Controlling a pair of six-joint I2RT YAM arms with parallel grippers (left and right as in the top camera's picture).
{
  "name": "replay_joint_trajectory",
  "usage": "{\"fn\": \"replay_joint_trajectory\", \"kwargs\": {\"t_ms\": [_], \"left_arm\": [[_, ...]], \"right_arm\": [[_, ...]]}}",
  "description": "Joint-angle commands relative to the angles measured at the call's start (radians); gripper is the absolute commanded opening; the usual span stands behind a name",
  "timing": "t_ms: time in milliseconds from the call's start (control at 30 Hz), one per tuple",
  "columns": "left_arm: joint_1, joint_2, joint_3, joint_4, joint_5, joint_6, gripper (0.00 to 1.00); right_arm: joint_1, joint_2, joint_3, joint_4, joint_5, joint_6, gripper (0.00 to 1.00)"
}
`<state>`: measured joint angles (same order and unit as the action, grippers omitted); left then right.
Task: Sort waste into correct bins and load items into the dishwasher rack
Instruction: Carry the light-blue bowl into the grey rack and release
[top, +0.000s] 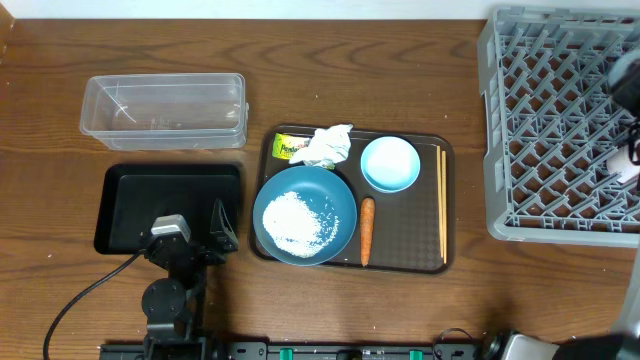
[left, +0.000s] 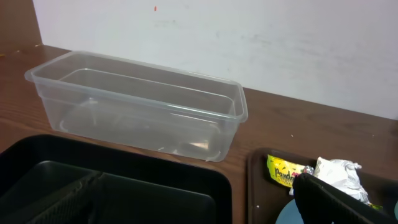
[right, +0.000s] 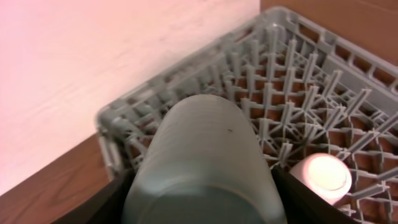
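Black fingers of the left gripper (top: 195, 228) hang wide apart and empty over the black tray (top: 130, 190), near the rice-laden dark-blue plate (top: 340, 195). Farther off, the right gripper (right: 199, 208) frames a grey cylinder, perhaps held; I cannot tell. A white cup (right: 323, 174) stands in the grey rack (top: 560, 230).

From overhead the desk (top: 330, 70) is bright and evenly lit, with short, soft shadows. My left wrist view is slightly soft, with pale glare on the clear tub (left: 143, 112). My right wrist view is washed pink, the white cup (right: 322, 174) blown out and the grey cylinder (right: 202, 168) nearest the lens blurred.
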<state>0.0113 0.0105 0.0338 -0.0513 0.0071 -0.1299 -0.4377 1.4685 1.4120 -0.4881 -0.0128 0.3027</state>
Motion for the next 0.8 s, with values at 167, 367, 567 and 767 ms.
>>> {"fn": "replay_joint_trajectory", "kwargs": {"t_ms": [167,367,567,767], "left_arm": [[-0.002,-0.006,-0.030,-0.019,-0.019,0.006,0.98],[-0.002,-0.006,-0.030,-0.019,-0.019,0.006,0.98],[-0.002,-0.006,-0.030,-0.019,-0.019,0.006,0.98],[-0.002,-0.006,-0.030,-0.019,-0.019,0.006,0.98]], "right_arm": [[-0.040,0.220,0.012,0.055,-0.043,-0.084,0.59],[-0.040,0.293,0.012,0.080,0.008,-0.099,0.60],[-0.041,0.297,0.013,0.080,0.014,-0.121,0.78],[-0.042,0.296,0.013,0.063,0.014,-0.121,0.86]]}}
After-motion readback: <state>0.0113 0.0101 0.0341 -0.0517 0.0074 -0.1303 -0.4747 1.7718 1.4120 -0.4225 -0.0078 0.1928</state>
